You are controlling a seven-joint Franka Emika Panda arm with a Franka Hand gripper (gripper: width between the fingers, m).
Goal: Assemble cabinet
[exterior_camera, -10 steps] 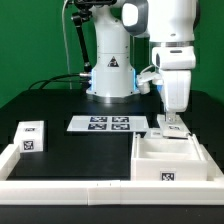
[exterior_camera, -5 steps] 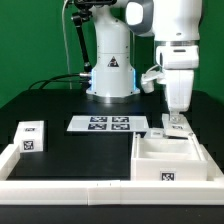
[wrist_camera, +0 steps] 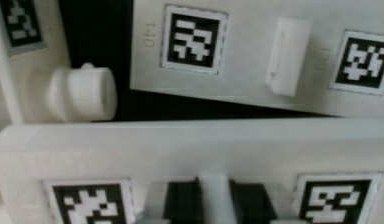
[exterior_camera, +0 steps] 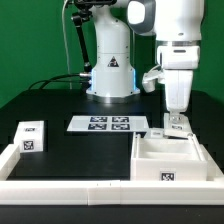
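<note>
The cabinet (exterior_camera: 168, 160) is a large white open box with a tag on its front, at the exterior view's lower right. My gripper (exterior_camera: 176, 124) hangs straight down over a separate white panel behind it. In the wrist view this white panel (wrist_camera: 207, 150) fills the lower half, with tags on both sides. My gripper (wrist_camera: 214, 200) has its dark fingers (wrist_camera: 178, 200) close together, with a thin white strip of that panel pinched between them. Beyond it lie tagged white panels with a round knob (wrist_camera: 77, 90) and a bar handle (wrist_camera: 287, 60). A small tagged white block (exterior_camera: 30, 137) sits at the exterior view's left.
The marker board (exterior_camera: 107, 124) lies flat on the black table in front of the robot base (exterior_camera: 110, 75). A low white border wall (exterior_camera: 70, 186) runs along the front edge and round the left corner, close to the small block.
The arm has shifted slightly toward the exterior view's right, over the white panel behind the cabinet. The cabinet and the small block have not visibly moved.
</note>
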